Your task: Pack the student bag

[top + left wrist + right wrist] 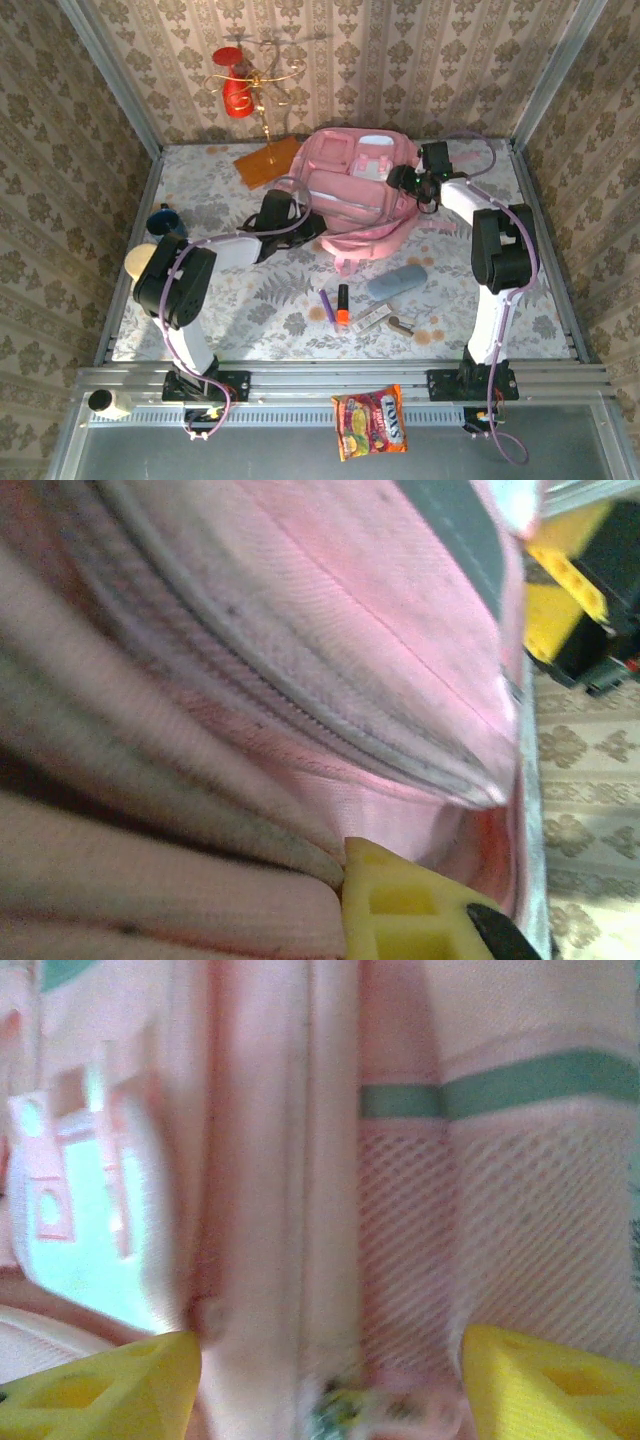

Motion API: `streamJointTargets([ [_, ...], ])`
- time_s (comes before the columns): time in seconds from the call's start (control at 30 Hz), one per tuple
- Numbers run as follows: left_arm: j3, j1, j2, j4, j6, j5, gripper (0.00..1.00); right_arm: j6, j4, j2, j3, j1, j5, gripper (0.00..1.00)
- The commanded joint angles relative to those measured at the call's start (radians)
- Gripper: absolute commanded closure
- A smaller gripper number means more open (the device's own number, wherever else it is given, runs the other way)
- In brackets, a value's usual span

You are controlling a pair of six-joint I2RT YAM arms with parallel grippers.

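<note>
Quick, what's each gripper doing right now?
Left gripper: closed, pressed into the student bag fabric.
Right gripper: open, fingers either side of that fabric.

Seen from above, my left gripper (305, 218) meets the left side of the student bag (355, 175), fingertips hidden beneath my wrist. Close up, the bag's pink fabric blurs. The fingers (100, 1390) of my right gripper (332, 1345) are cut off by the picture's lower edge. A small thing (401, 324) near the pouch (396, 282) is too tiny to tell.

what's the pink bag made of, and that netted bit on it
Student bag: looks like soft matte woven cloth, perhaps synthetic; fine diagonal weave and limp folds show up close. Mesh panel: open net fabric, by its grid of small holes, edged with a green band, possibly elastic.
</note>
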Motion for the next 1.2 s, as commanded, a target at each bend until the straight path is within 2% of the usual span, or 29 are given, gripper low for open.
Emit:
streamJointTargets([
  [0.0,0.139,-0.132,0.008,0.113,0.005,0.159,1.0,-0.007,-0.055,-0.002,0.063,0.029,-0.03,0.29],
  [0.13,0.254,-0.2,0.06,0.076,0.014,0.134,1.0,-0.009,-0.089,0.026,0.119,-0.004,-0.015,0.29],
  [0.23,0.309,-0.245,0.089,0.061,0.025,0.097,1.0,-0.055,-0.205,0.124,0.269,-0.01,-0.078,0.3],
  [0.33,0.343,-0.29,0.115,0.045,0.036,-0.001,1.0,-0.083,-0.293,0.215,0.401,-0.004,-0.163,0.32],
  [0.43,0.398,-0.328,0.18,0.045,0.037,-0.102,0.83,-0.117,-0.316,0.179,0.403,-0.006,-0.125,0.31],
  [0.5,0.437,-0.333,0.218,0.017,0.035,-0.073,0.63,-0.148,-0.345,0.11,0.375,-0.028,-0.047,0.29],
  [0.57,0.4,-0.329,0.199,0.005,0.056,-0.078,0.5,-0.165,-0.356,0.024,0.313,-0.06,0.004,0.27],
  [0.63,0.333,-0.318,0.145,-0.001,0.09,-0.102,0.42,-0.173,-0.331,-0.08,0.202,-0.091,0.067,0.25],
  [0.77,0.246,-0.271,0.041,-0.058,0.15,-0.1,0.32,-0.168,-0.276,-0.279,-0.062,-0.144,0.213,0.18],
  [0.9,0.208,-0.215,-0.011,-0.16,0.195,-0.087,0.27,-0.147,-0.23,-0.358,-0.225,-0.269,0.273,0.08],
  [1.03,0.239,-0.187,0.033,-0.205,0.196,-0.064,0.21,-0.117,-0.21,-0.244,-0.184,-0.365,0.2,0.06],
  [1.17,0.365,-0.207,0.166,-0.25,0.167,-0.048,0.21,-0.106,-0.264,-0.045,-0.019,-0.351,0.04,0.07],
])
